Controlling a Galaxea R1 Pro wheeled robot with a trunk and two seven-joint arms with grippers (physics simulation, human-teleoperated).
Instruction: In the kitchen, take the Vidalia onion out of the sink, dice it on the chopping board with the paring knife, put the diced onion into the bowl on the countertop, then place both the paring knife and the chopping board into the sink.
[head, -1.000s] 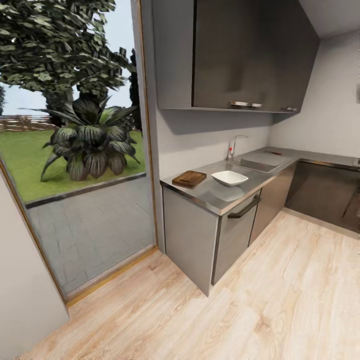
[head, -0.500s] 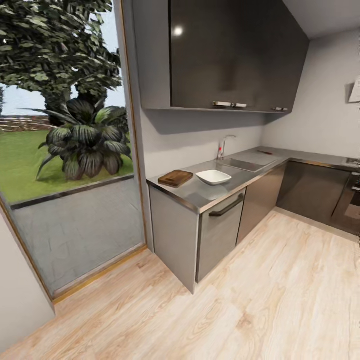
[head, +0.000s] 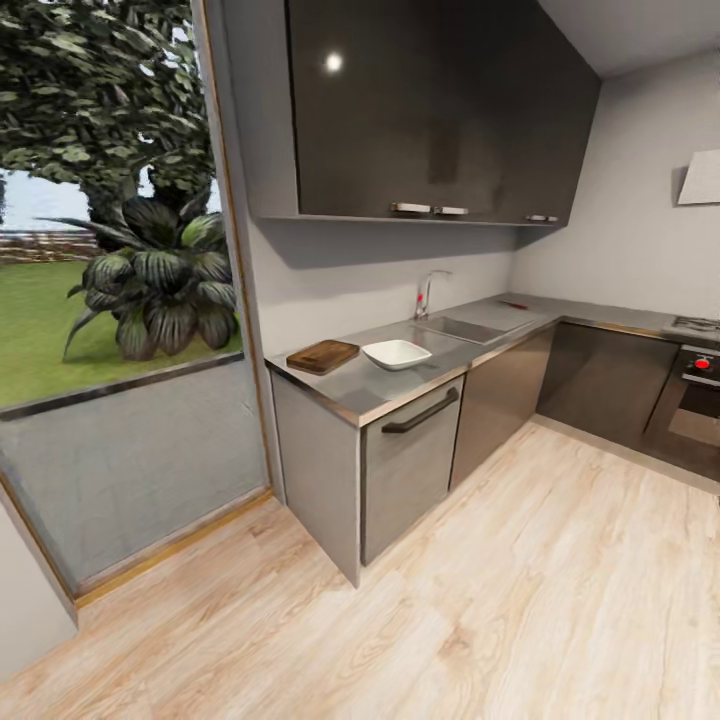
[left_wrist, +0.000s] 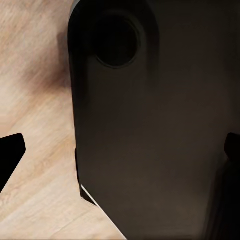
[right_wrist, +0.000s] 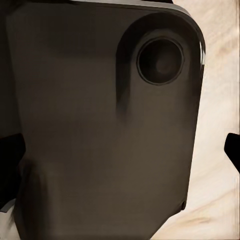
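Across the wooden floor runs the grey countertop (head: 385, 388). Near its left end lies the dark-brown chopping board (head: 322, 356), and the white bowl (head: 397, 354) stands just right of it. Farther along sit the sink (head: 463, 328) and its chrome faucet (head: 428, 292) with a red knob. A small red-handled paring knife (head: 514, 305) lies past the sink near the corner. The onion is hidden inside the basin. My left gripper (left_wrist: 120, 152) and right gripper (right_wrist: 120, 150) each hang open over a dark part of my own body, with black fingertips (left_wrist: 10, 156) (right_wrist: 233, 150) spread wide.
A tall glass opening (head: 110, 300) onto a garden fills the left. Dark wall cabinets (head: 430, 110) hang above the counter, a dishwasher front with a black handle (head: 420, 412) is below it, and a stove with a red knob (head: 700, 362) stands at far right. Wood floor (head: 480, 600) lies between.
The whole head view has slid left as the camera turned right. The counter and its things sit further left in the picture, and the stove and hood have come into view.
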